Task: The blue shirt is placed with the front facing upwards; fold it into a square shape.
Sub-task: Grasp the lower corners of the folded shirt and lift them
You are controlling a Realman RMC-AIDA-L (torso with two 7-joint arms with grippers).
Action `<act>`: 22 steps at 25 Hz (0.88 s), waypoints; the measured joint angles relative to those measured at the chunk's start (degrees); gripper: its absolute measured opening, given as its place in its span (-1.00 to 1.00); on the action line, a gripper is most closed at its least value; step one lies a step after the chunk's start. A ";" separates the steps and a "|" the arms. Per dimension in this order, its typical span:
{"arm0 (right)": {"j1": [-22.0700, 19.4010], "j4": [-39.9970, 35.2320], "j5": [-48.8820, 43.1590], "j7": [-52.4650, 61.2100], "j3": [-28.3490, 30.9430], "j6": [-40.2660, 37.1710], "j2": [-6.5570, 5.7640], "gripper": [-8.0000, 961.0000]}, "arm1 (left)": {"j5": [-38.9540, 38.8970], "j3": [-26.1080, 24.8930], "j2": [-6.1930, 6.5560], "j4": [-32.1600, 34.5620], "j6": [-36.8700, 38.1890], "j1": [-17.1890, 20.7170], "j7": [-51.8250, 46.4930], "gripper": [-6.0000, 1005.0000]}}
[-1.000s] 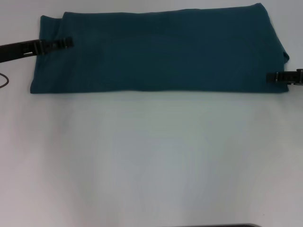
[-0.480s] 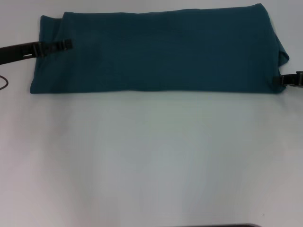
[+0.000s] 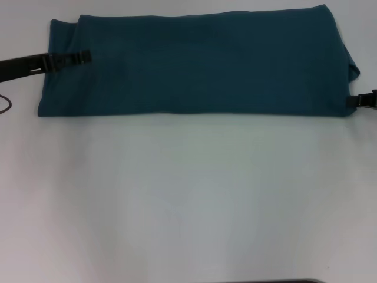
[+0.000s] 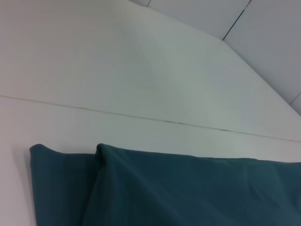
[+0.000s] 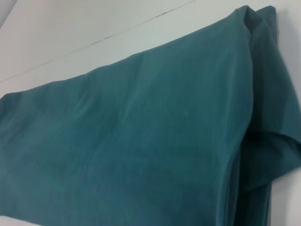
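Observation:
The blue shirt point(image 3: 194, 65) lies across the far part of the table as a long folded band with its plain teal side up and no lettering showing. My left gripper point(image 3: 82, 56) reaches in from the left, its tip over the middle of the shirt's left end. My right gripper point(image 3: 360, 101) sits at the picture's right edge, its tip on the shirt's near right corner. The left wrist view shows the layered left end of the shirt point(image 4: 188, 193). In the right wrist view the shirt point(image 5: 141, 141) shows its folded right end with stacked layers.
The white table point(image 3: 188, 200) stretches wide in front of the shirt. A thin dark cable loop point(image 3: 5, 103) lies at the left edge. A seam line point(image 4: 141, 117) crosses the table beyond the shirt.
My right gripper has drawn back to the right, from over the shirt's right end to the edge of its near corner. The left gripper and the shirt have stayed put.

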 joint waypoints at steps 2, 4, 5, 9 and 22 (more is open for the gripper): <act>0.00 0.00 0.00 -0.01 0.11 0.00 -0.06 -0.94 | 0.00 0.00 -0.01 0.00 -0.01 0.18 0.01 0.90; 0.01 0.00 0.00 -0.09 0.28 0.00 -0.10 -0.96 | 0.00 0.00 0.08 0.00 -0.19 0.49 0.01 0.90; 0.01 0.00 0.00 -0.12 0.32 0.00 -0.14 -0.98 | 0.00 0.00 0.19 0.00 -0.45 0.71 -0.07 0.90; 0.01 0.00 0.00 -0.16 0.33 0.00 -0.21 -0.98 | 0.00 0.00 0.47 0.12 -1.24 1.62 -0.40 0.90; 0.36 0.00 0.00 0.15 0.19 -0.01 -0.39 -0.98 | 3.86 0.00 0.69 0.88 -1.39 3.46 -0.80 0.90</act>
